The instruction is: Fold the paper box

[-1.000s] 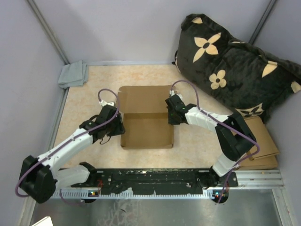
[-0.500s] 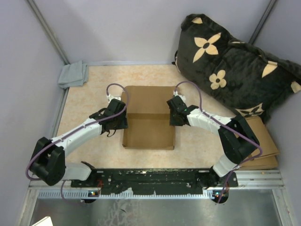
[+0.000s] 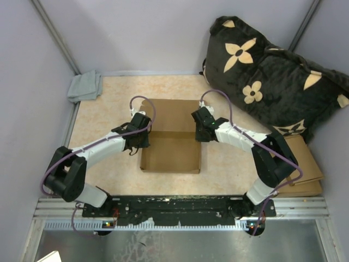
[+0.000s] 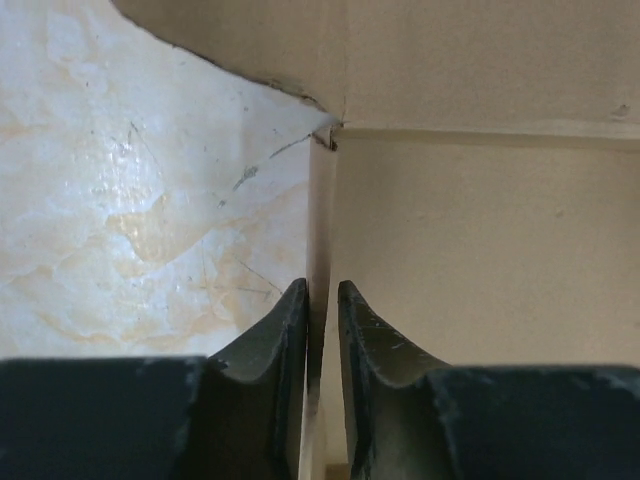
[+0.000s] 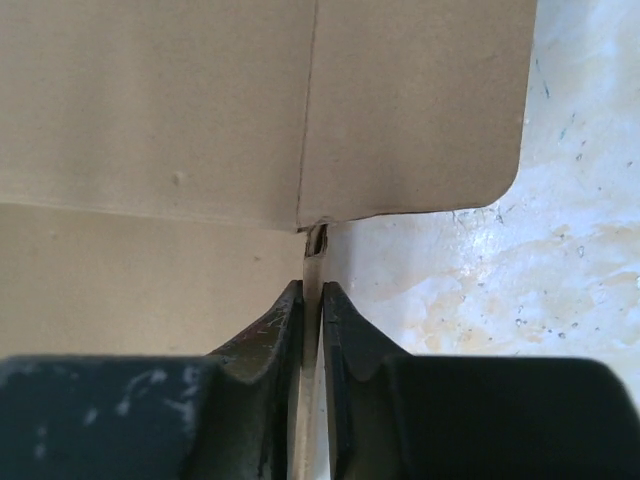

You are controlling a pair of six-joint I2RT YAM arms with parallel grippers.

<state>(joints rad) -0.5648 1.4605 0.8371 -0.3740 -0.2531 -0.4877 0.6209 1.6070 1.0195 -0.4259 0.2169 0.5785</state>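
1. right, the paper box (image 3: 170, 146) sits in the middle of the bench (image 3: 103, 109), between the two arms, its long axis running straight away from the arm bases.
2. the near half is a shallow tray with its sides stood up. the far flap (image 3: 172, 114) lies flat beyond a cross crease.
3. the left hand (image 4: 322, 292) is on the box's left side, right at that crease. its fingers straddle the left wall (image 4: 318, 220), one outside and one inside, and look pinched onto the card.
4. the right hand (image 5: 311, 292) mirrors it on the right wall (image 5: 311, 268), fingers closed tight on the thin edge, gripping it.
5. so the key relation: each hand has its own wall, both are level with the crease, and neither is nearer than the other. the tray lies toward the bases and the flap lies away from them.
6. my read is that the next move works about that cross crease, so both hands need to act evenly or the box will skew.
7. material: plain brown card, matte, unprinted, thin enough to bow. the crease lines are crisp, and a rounded ear (image 5: 420, 110) juts from the flap's right side.
8. the bench top is smooth, pale and marbled with fine scratches, so i'd expect the box to slide easily.
9. off to the sides there's a grey cloth (image 3: 85, 86), a dark pillow (image 3: 267, 76) with cream flowers, and a pile of flat card sheets (image 3: 306, 170), all well apart from the box.
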